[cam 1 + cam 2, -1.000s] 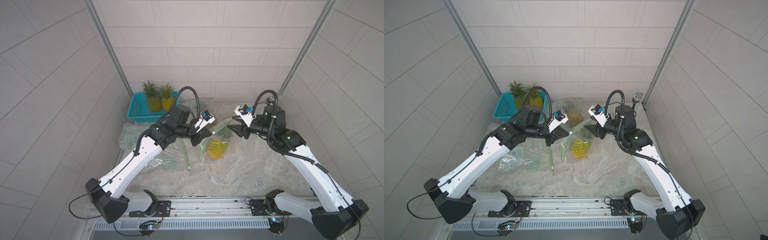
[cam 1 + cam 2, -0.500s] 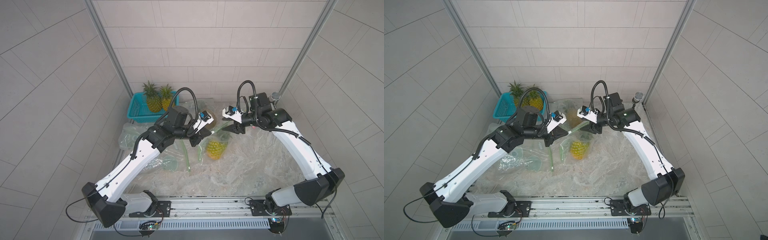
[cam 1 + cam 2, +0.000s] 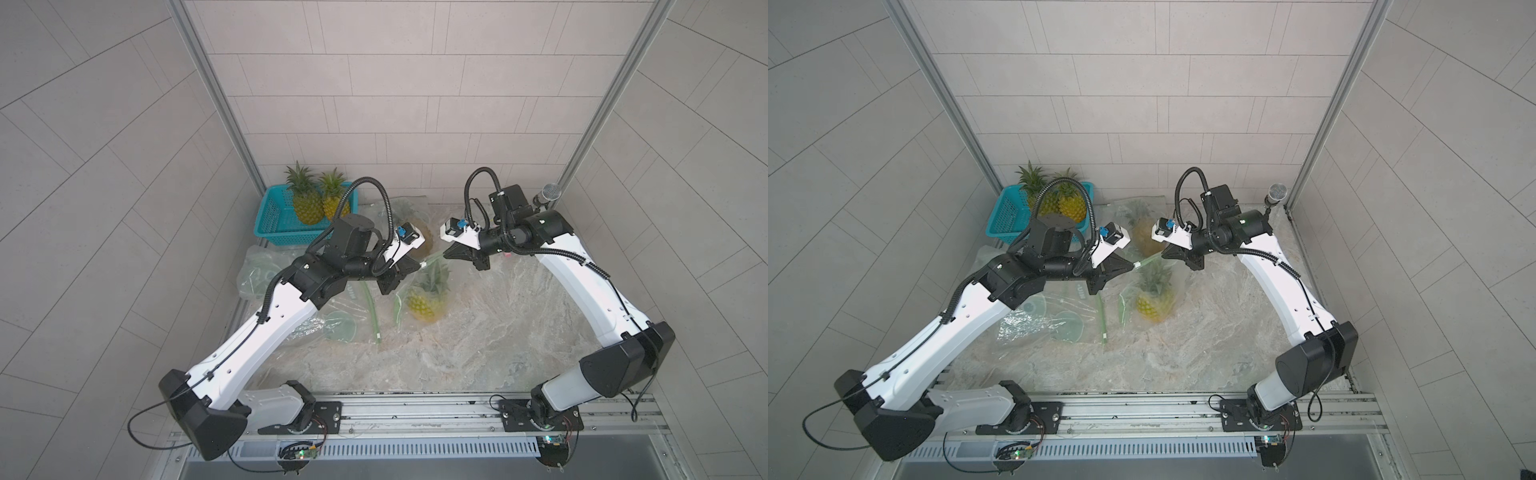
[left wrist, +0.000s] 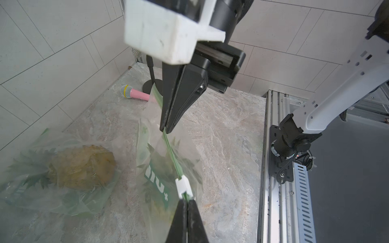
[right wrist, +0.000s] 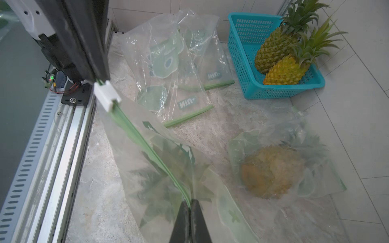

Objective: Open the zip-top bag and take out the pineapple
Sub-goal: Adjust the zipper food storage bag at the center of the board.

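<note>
Both my hands are closed on the zip-top bag (image 3: 401, 300), which is stretched between them above the worktop (image 3: 498, 332).

My left hand (image 4: 186, 201) has its jaws pressed together on one end of the green zip strip (image 4: 171, 155). The white slider (image 4: 184, 185) sits right at its fingertips. In both top views this hand (image 3: 417, 266) (image 3: 1133, 266) comes in from the basket side.

My right hand (image 5: 190, 203) is clamped shut on the same strip, further along it, with no gap between the jaws. In a top view it (image 3: 444, 254) faces the left hand, near but apart.

I can't tell whether the zip between them is parted or sealed.

The pineapple (image 3: 420, 306) is inside the bag, hanging below the strip, crown up toward the zip. I can't tell whether the bag bottom touches the worktop.

Other things:
- A second bagged pineapple (image 5: 271, 172) lies flat on the worktop near the back wall.
- Empty bags (image 5: 168, 63) lie flat by my left arm.
- A teal basket (image 5: 242, 52) in the back corner holds two loose pineapples (image 5: 273, 48).
- A pink microphone (image 4: 134, 95) lies on the worktop by a black stand base.
</note>
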